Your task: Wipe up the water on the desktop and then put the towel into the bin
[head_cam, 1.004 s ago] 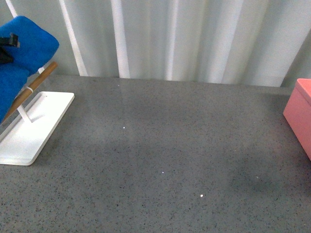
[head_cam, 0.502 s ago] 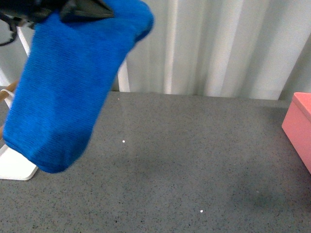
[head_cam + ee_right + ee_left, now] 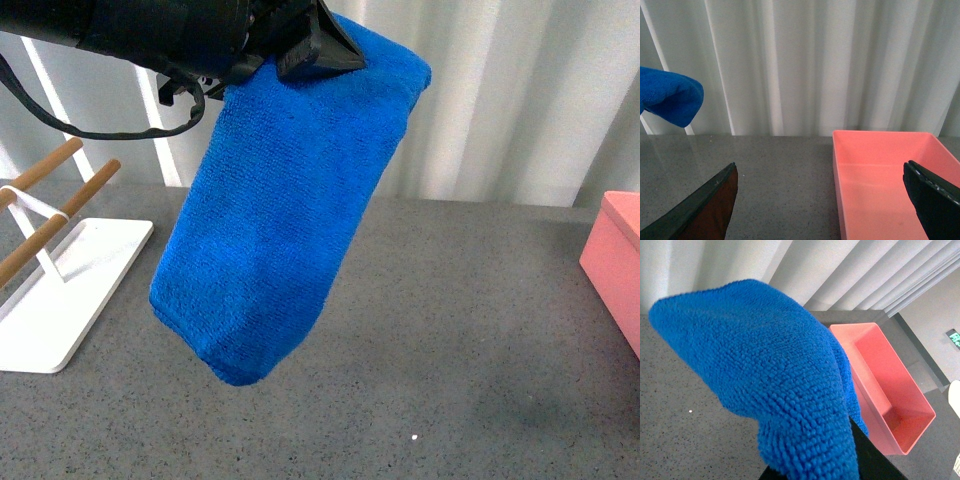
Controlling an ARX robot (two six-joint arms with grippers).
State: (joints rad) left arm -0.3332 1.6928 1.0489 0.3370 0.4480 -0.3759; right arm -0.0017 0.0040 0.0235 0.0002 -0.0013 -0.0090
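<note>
Since half a second ago my left arm has swung the towel further toward the middle of the surface, uncovering the white rack with its wooden rods at the left edge. My left pincer is clenched on the towel's top fold, and the blue cloth hangs down in the air over the surface. The pink bin sits at the right edge, open side up, well apart from the towel. My right pincer is spread wide and grasps nothing, low over the surface just before the bin, with the pale curtain behind.
</note>
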